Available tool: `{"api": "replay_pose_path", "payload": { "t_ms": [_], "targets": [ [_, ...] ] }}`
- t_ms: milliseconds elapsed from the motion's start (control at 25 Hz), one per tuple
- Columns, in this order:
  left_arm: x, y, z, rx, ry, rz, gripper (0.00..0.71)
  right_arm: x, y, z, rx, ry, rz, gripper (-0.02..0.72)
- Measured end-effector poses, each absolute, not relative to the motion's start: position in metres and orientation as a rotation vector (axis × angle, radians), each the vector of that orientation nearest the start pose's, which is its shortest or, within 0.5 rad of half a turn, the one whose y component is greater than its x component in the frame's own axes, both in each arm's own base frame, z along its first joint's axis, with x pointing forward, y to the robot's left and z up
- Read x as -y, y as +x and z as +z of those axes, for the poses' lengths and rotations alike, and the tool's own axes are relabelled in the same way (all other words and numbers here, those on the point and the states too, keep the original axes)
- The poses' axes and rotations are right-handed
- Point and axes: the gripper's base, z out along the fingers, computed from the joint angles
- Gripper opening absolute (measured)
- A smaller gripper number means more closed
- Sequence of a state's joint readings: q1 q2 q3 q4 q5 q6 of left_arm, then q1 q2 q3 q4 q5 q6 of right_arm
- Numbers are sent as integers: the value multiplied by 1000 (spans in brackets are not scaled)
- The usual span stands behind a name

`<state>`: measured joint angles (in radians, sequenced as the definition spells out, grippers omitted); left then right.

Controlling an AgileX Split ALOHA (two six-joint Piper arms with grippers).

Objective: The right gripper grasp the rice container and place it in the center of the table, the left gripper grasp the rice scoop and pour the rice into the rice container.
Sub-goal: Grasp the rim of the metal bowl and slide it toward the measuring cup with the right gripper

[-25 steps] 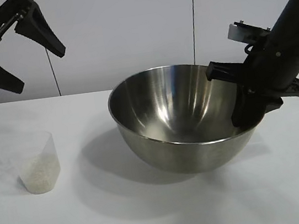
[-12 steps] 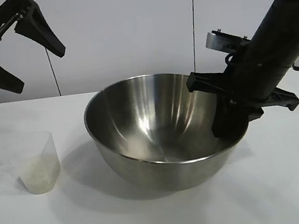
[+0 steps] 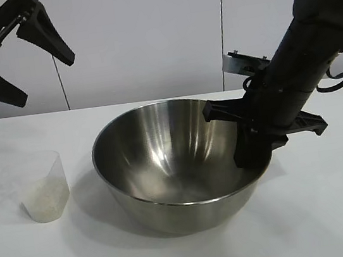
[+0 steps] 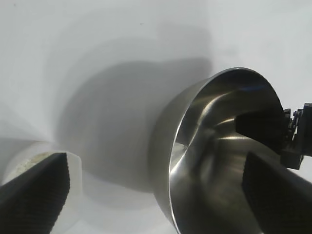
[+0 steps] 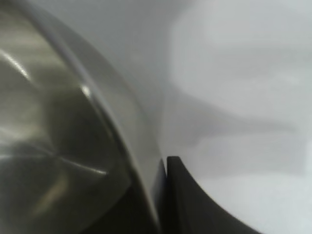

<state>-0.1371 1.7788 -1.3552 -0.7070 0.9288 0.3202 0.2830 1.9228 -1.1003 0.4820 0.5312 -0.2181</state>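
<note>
Where bowl rim (image 3: 188, 200) sits, right gripper (image 3: 251, 152) fingers (image 5: 195, 200) pinched.

A bare test bench in a lab or robotics workspace: a plain white table (image 3: 189, 254) runs up to smooth pale wall panels (image 3: 139, 37) split by dark vertical seams, directly behind the table, with no household fittings anywhere around it.

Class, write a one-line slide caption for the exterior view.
Right hand grips the rice container by its rim; left hand hangs open above the rice scoop.
</note>
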Motion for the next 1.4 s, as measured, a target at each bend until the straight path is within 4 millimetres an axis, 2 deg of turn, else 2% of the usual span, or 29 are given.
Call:
{"api": "replay_pose_path", "payload": {
  "t_ms": [280, 920, 1000, 1040, 1240, 1400],
  "targets": [
    [98, 363, 259, -2671, 147, -827, 690, -118, 345, 139, -2829, -181, 375, 11],
    [98, 363, 259, -2670, 146, -827, 690, -119, 347, 127, -2860, -146, 378, 23],
    [98, 363, 259, -2670, 146, -827, 690, -119, 347, 127, -2861, -144, 378, 62],
    [98, 363, 259, -2670, 146, -827, 690, -119, 347, 127, -2861, -144, 378, 104],
    [98, 363, 259, -2670, 146, -827, 690, -119, 346, 131, -2852, -137, 384, 403],
    [98, 363, 259, -2670, 146, -827, 690, -119, 346, 142, -2822, -142, 390, 497]
  ]
}}
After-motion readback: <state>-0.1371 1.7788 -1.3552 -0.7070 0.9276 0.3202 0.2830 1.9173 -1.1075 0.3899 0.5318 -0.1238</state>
